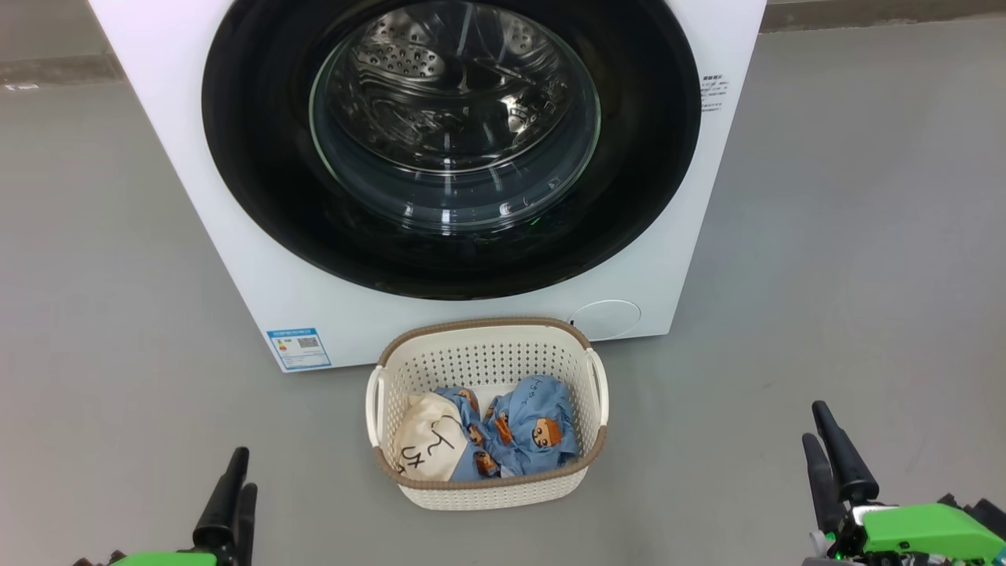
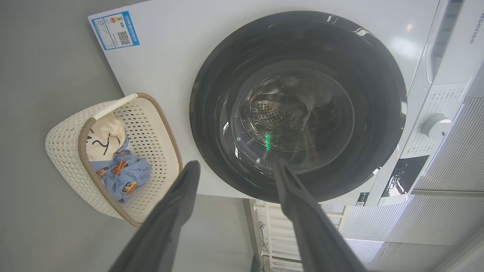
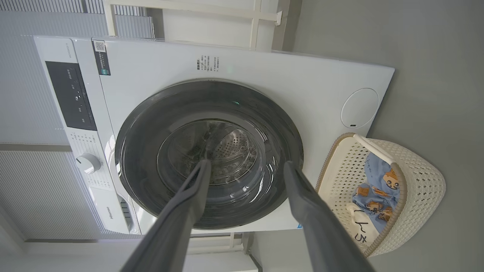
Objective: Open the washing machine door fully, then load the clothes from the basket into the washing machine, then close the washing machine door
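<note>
The white washing machine (image 1: 189,228) stands straight ahead, and its door (image 1: 251,157) with the glossy black rim lies flush against the front, the steel drum visible through the glass. On the floor just before it sits the cream basket (image 1: 487,324). Inside lie the light-blue clothes (image 1: 538,432) and a cream piece (image 1: 428,448) with black marks. My left gripper (image 1: 240,475) hangs low at the left, open and empty, with the door (image 2: 211,94) beyond its fingers. My right gripper (image 1: 814,423) is low at the right, also open and empty, facing the door (image 3: 143,124).
Grey floor (image 1: 864,275) surrounds the machine and basket on both sides. A blue label (image 1: 299,348) and a round white flap (image 1: 605,318) mark the machine's lower front. The knob (image 3: 87,163) and dark control panel (image 3: 70,96) sit at its top.
</note>
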You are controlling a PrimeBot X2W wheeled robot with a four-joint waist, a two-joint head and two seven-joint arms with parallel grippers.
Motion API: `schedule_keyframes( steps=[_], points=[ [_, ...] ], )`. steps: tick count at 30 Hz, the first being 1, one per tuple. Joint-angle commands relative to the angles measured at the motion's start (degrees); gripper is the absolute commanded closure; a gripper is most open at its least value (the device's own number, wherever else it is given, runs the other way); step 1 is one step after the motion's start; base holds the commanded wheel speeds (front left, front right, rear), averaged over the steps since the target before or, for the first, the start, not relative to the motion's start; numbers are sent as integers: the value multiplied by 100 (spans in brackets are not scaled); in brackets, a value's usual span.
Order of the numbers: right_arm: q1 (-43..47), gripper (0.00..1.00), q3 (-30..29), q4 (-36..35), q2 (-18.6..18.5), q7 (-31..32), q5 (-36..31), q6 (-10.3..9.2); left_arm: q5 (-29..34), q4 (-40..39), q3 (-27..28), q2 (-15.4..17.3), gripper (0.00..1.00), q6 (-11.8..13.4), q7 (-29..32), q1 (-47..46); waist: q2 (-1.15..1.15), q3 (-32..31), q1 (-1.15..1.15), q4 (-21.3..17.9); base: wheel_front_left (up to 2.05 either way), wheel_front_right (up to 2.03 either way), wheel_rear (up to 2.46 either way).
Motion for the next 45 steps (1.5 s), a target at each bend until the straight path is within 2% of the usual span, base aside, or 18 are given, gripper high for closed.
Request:
schedule_keyframes(
  steps=[1, 16, 45],
  points=[
    [-323, 0, 100, -171, -101, -68, -113, 3, 161, -213, 17, 115, 0, -4, -72, -249, 0, -2, -1, -1, 0, 0, 0],
    [-513, 0, 380, -239, -251, -344, -828, 4, 1077, -430, -44, 151, 0, -6, -325, -265, 0, -20, -1, -11, 0, 0, 0],
    [-721, 0, 899, -134, -502, -813, -3012, 6, 3340, -531, -149, 277, 0, -10, -798, -259, 0, -48, -1, -53, 0, 0, 0]
  ],
)
